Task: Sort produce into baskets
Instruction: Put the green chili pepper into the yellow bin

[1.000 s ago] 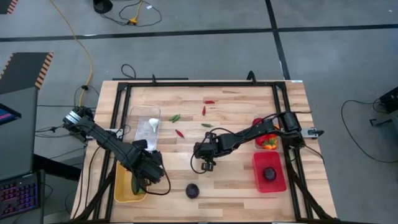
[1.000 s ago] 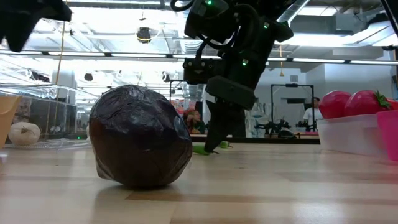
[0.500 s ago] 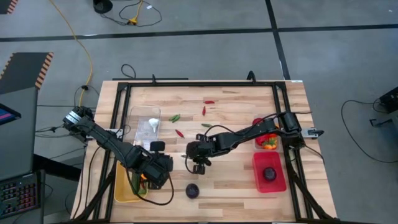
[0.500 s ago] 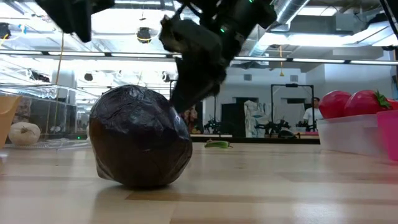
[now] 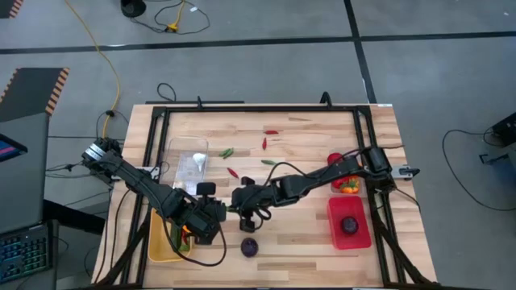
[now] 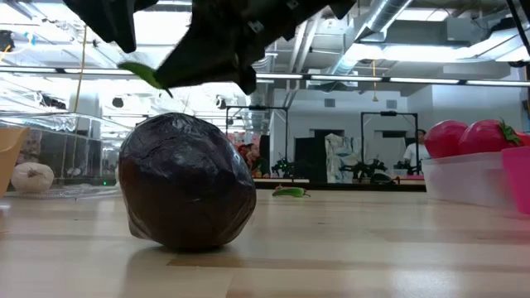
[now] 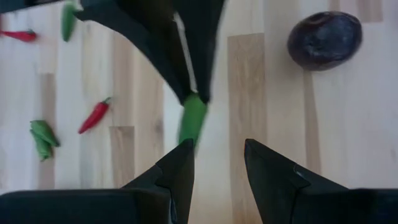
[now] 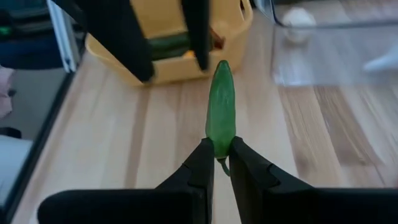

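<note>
Right hand [image 8: 221,163] pinches a green chilli [image 8: 221,111] — left hand [image 7: 217,163] open, facing it.

Yellow cable [image 5: 103,60] on grey floor [image 5: 419,76]

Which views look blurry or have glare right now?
Low view: the arms overhead are motion-smeared and ceiling lights glare behind, while the purple round is sharp. Left wrist view: the green chilli and the right fingers are soft. Right wrist view: the yellow bin is blurred.

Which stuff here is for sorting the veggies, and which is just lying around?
For the job: green chilli in the right gripper; left gripper; purple round; yellow bin; red bin; clear bin.

Lying about: yellow cable; keyboard.
</note>
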